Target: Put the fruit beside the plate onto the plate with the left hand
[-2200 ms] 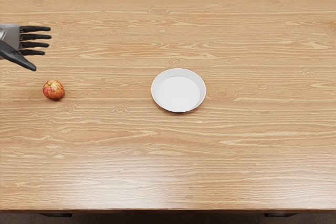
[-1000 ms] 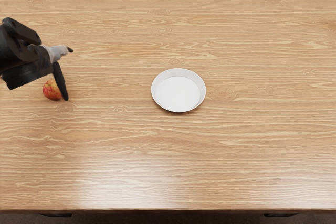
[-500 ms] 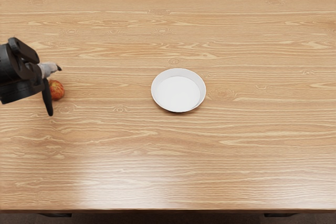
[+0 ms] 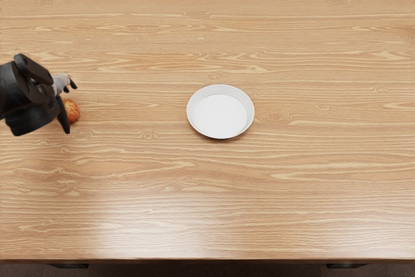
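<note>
So the left hand [image 4: 32,95] is at the far left of the table [image 4: 259,186], with the arm coming in from the picture's left edge. The apple [image 4: 73,111] sits right up against the hand, on the side facing the middle of the table. A good chunk of it is hidden behind the hand (only the red, yellowish right part pokes out). It looks like it's resting on the wood, not lifted.

Honestly I can't tell if the hand has actually clamped onto the apple or is just wrapped loosely around it, because the dark palm blocks the contact.

The plate [image 4: 220,111] is well apart from the hand, off toward the table's middle and roughly level with the apple. It's white, round and sitting flat, with nothing on it.
</note>
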Available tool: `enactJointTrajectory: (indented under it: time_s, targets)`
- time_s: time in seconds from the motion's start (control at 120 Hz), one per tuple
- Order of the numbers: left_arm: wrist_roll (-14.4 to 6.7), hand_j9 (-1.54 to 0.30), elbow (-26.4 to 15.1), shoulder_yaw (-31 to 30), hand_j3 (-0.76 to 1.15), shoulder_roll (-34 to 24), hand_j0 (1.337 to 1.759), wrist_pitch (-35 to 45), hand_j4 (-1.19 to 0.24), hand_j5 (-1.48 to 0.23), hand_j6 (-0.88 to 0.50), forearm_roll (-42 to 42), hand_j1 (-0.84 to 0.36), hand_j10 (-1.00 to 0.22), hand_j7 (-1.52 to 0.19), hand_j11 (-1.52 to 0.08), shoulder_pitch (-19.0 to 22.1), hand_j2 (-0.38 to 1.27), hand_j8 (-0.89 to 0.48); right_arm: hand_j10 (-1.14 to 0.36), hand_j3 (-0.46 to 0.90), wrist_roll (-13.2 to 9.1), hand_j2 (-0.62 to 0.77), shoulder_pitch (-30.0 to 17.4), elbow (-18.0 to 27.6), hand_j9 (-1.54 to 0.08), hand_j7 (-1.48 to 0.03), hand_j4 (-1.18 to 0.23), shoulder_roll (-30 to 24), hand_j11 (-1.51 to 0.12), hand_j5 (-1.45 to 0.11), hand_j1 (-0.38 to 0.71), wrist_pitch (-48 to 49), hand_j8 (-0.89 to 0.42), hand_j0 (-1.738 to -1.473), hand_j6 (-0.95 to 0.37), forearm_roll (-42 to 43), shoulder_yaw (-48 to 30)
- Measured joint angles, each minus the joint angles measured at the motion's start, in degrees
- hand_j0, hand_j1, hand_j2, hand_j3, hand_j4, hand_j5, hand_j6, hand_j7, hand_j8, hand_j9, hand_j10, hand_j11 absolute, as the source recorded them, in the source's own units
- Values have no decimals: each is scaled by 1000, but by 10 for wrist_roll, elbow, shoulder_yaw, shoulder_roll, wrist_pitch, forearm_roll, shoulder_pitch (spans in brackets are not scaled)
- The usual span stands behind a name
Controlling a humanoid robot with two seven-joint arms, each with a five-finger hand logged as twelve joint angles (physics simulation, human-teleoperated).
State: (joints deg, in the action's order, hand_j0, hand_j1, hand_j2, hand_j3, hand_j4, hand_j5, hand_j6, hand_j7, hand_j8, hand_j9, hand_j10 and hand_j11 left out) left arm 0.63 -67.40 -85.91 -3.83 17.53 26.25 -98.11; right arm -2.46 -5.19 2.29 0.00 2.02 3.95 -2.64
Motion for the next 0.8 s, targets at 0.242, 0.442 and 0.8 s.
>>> enactJointTrajectory:
  time_s: [0.242, 0.442, 0.8]
  targets:
    - [0, -321, 24, 7, 0, -1, 1658, 8, -247, -321, -248, 0, 53, -247, -321, -321, 10, 50, -247, -1, 0, 0, 0, 0, 0, 0, 0, -1, 0, 0, 0, -349, 0, -1, -1658, -1, 0, 0]
    - [-1, -387, 24, 16, 0, 0, 1658, 9, -298, -387, -298, 1, -8, -298, -387, -387, 7, 60, -298, -1, 0, 0, 0, 0, 0, 0, 0, -1, 0, 0, 0, -349, 0, -1, -1658, -1, 0, 0]
    - [-1, -426, 20, 16, 0, -1, 1658, 8, -328, -426, -329, -1, -44, -328, -426, -426, 10, 66, -328, -1, 0, 0, 0, 0, 0, 0, 0, -1, 0, 0, 0, -349, 0, -1, -1658, -1, 0, 0]
